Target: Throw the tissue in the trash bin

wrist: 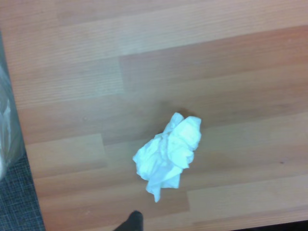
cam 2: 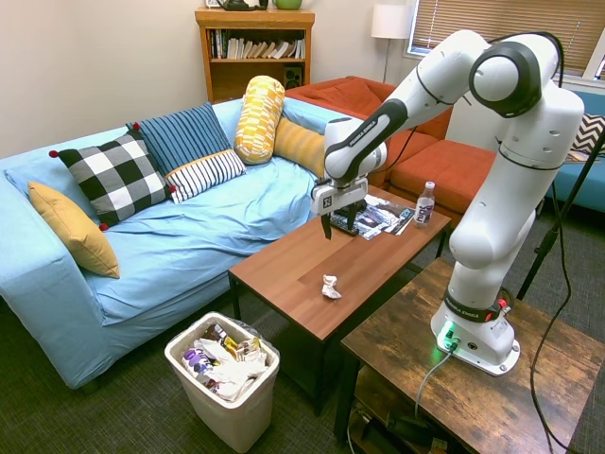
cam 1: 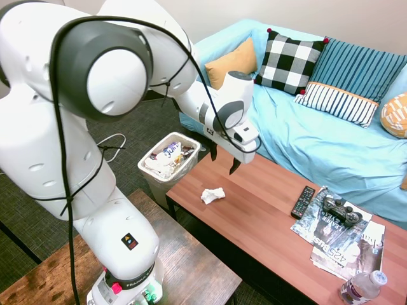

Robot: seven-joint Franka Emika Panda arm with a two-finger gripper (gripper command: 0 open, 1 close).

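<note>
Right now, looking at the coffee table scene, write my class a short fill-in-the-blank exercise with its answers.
1. The tissue lies on the ____ coffee table.
2. The tool hangs above the table with its fingers ____.
3. The trash bin stands on the ____ beside the table's end.
4. The game controller rests on the ____.

Answers: wooden; open; floor; magazines

The tissue (wrist: 168,153) was crumpled white paper, soft and matt. It lay near the end edge of the coffee table (cam 1: 267,210), whose top was smooth reddish wood-grain with a faint sheen. The trash bin (cam 2: 224,378) had off-white matt plastic sides and a thin white plastic liner. The magazines (cam 1: 340,238) at the table's far end looked glossy. The sofa (cam 2: 180,227) wore smooth light-blue cloth.
</note>
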